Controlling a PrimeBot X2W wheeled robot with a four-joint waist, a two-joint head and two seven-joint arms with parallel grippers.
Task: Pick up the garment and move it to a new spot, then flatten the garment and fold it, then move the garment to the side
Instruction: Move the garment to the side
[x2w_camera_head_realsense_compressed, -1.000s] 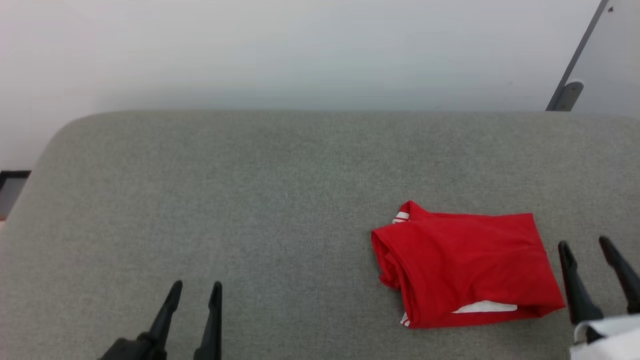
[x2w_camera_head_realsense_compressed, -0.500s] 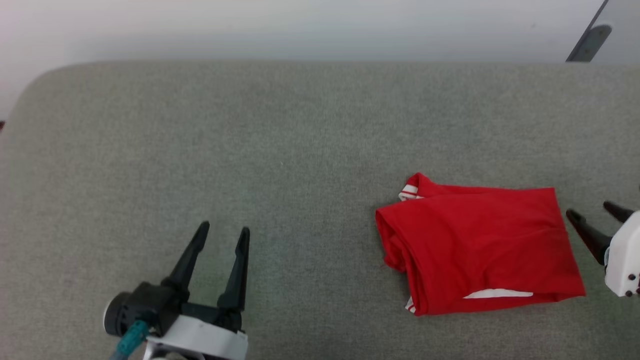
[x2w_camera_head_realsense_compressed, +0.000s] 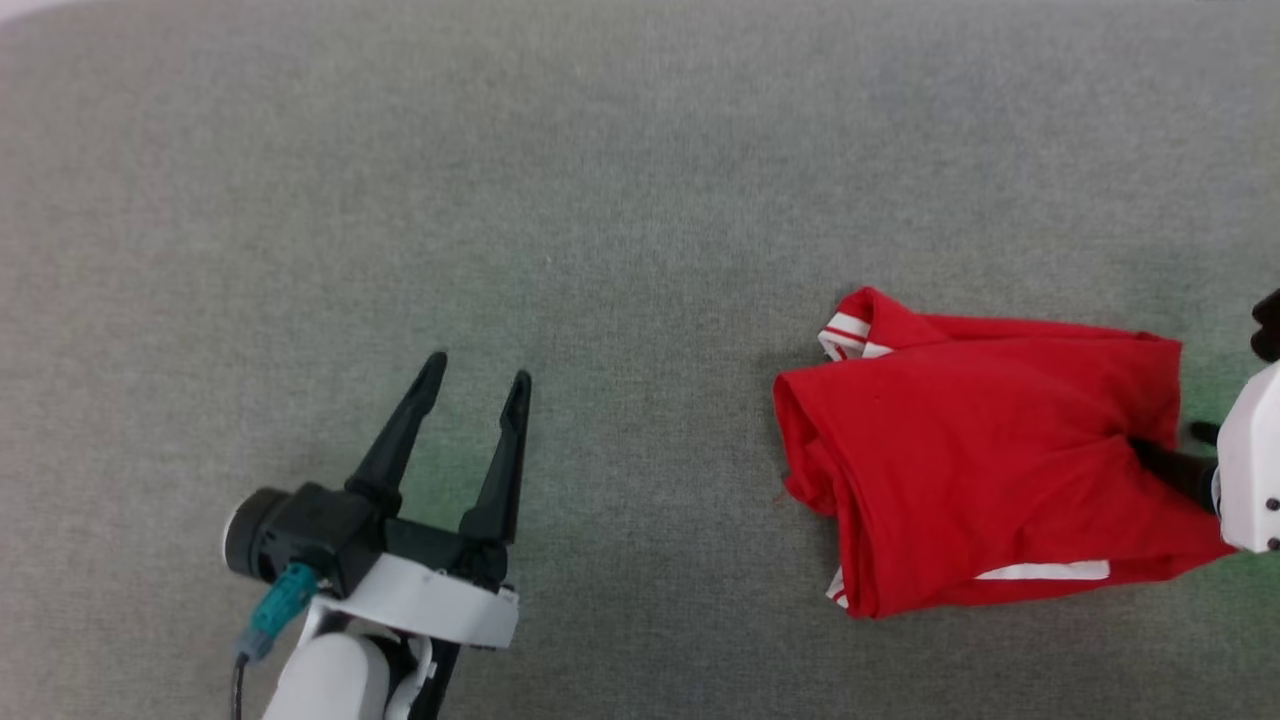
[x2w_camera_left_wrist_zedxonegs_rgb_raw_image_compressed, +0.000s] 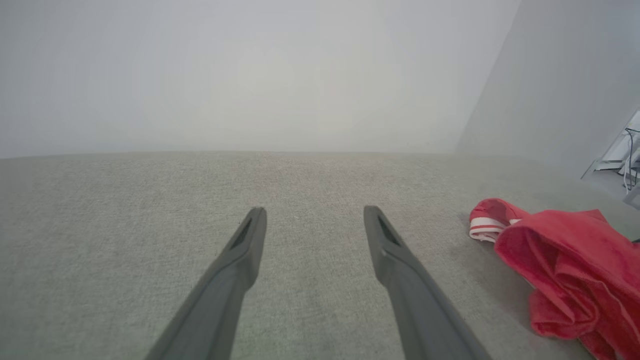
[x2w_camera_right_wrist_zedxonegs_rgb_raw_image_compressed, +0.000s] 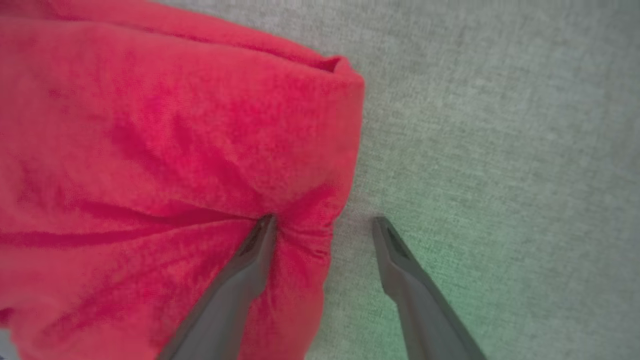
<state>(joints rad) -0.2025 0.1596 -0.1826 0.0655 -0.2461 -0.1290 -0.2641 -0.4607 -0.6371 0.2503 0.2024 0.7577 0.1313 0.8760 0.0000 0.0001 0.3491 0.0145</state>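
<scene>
The garment (x2w_camera_head_realsense_compressed: 980, 450) is a red shirt with red-and-white striped trim, lying folded in a bundle on the grey fabric surface (x2w_camera_head_realsense_compressed: 620, 200) at the right. My right gripper (x2w_camera_head_realsense_compressed: 1165, 440) comes in from the right edge, open. Its jaws straddle the garment's right edge (x2w_camera_right_wrist_zedxonegs_rgb_raw_image_compressed: 345, 150): one finger (x2w_camera_right_wrist_zedxonegs_rgb_raw_image_compressed: 250, 260) presses into the red cloth and the other finger (x2w_camera_right_wrist_zedxonegs_rgb_raw_image_compressed: 400, 265) rests over bare grey fabric. Nothing is gripped. My left gripper (x2w_camera_head_realsense_compressed: 475, 365) hovers open and empty, well left of the garment (x2w_camera_left_wrist_zedxonegs_rgb_raw_image_compressed: 565, 265). In the left wrist view my left gripper (x2w_camera_left_wrist_zedxonegs_rgb_raw_image_compressed: 314, 210) points at the far wall.
The grey fabric surface (x2w_camera_left_wrist_zedxonegs_rgb_raw_image_compressed: 125, 200) stretches wide to the left and behind the garment. A pale wall (x2w_camera_left_wrist_zedxonegs_rgb_raw_image_compressed: 250, 75) stands behind its far edge. Cables and a frame (x2w_camera_left_wrist_zedxonegs_rgb_raw_image_compressed: 627, 160) show past the right corner.
The head camera has tilted down, so the wall has left the picture. My right gripper has gone from beside the garment onto its right edge, puckering the cloth. The left arm has come further forward.
</scene>
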